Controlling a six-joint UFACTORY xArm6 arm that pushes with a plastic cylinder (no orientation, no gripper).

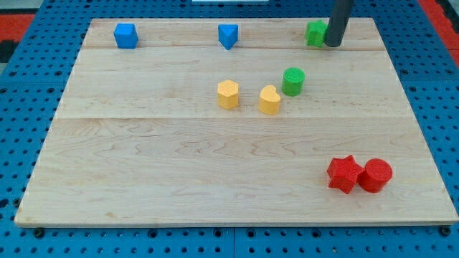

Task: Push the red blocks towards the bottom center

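Two red blocks sit side by side near the board's bottom right: a red star [344, 173] and a red cylinder [376, 175], touching each other. My tip [333, 44] is at the view's top right, far above the red blocks, right against the right side of a green block [315, 33].
A blue cube [125, 35] and a blue block [228, 35] sit along the top edge. A yellow hexagon [228, 94], a yellow heart-like block [270, 99] and a green cylinder [292, 81] cluster near the middle. The wooden board [143, 165] lies on a blue pegboard.
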